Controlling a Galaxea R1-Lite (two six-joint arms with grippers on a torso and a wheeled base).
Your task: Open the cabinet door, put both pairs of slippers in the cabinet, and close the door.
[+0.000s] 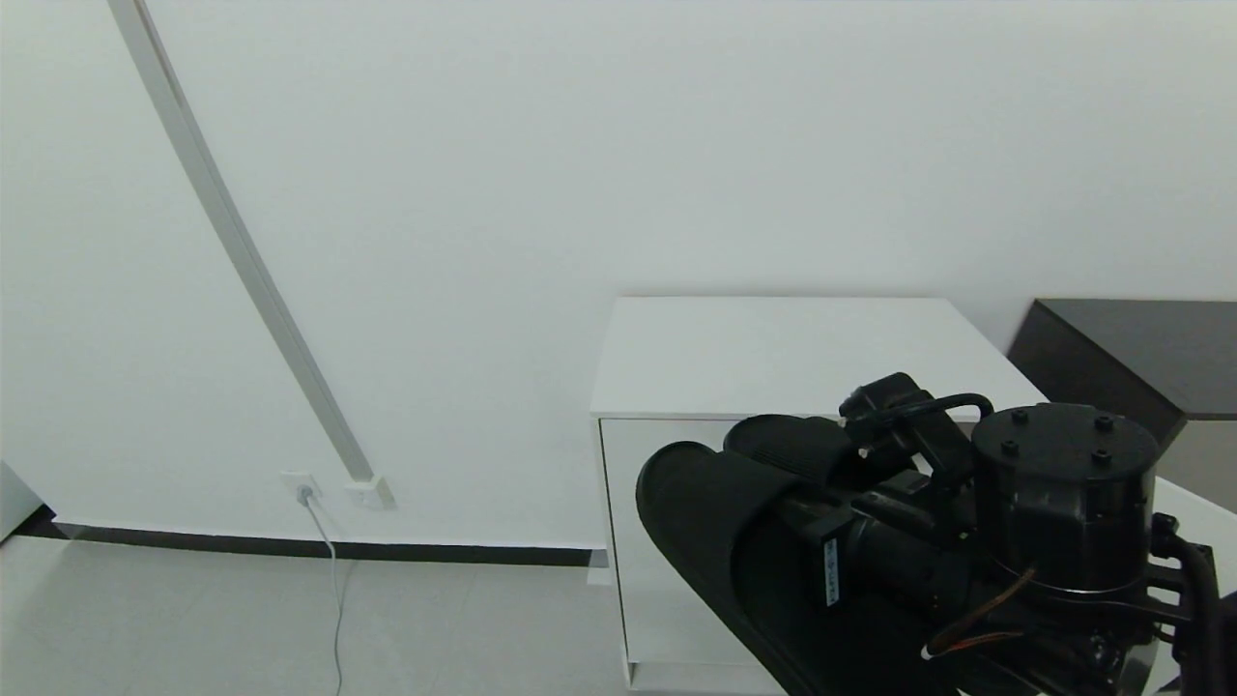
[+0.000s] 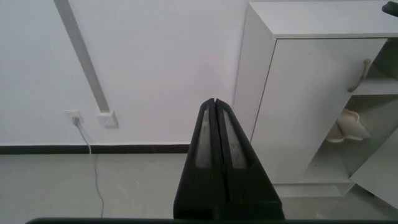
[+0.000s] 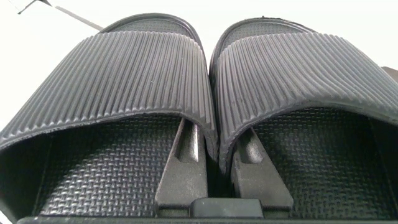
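while the right claw (image 3: 217, 149) is clamped on the black slippers (image 3: 205, 81), one finger is pushed under each ribbed strap, and the two fingers pinch the slippers' inner walls together between them. seen from the head, this pair hangs side by side on the right arm at about 5 o'clock, soles turned outward, in front of the white cabinet (image 1: 773, 353), which stands against the wall (image 1: 580, 145) at about 4 o'clock. from the left wrist, the cabinet's door (image 2: 311, 106) stands open, with a slim handle (image 2: 359, 74) near its free edge. past that edge the inside shows, where the pale slippers (image 2: 351, 127) sit tilted under an upper shelf board. the left claw (image 2: 215, 109) is empty, its two dark fingers pressed flat together. it sits well apart from the cabinet, pointing at the wall beside the cabinet's side panel. on the wall a grey trunking strip (image 1: 242, 251) runs down from 11 o'clock to a socket (image 1: 302, 483) at about 8 o'clock, and a thin cable (image 1: 335, 599) drops from there onto the pale floor (image 1: 242, 619). a dark unit (image 1: 1131, 353) stands just beside the cabinet at about 3 o'clock.
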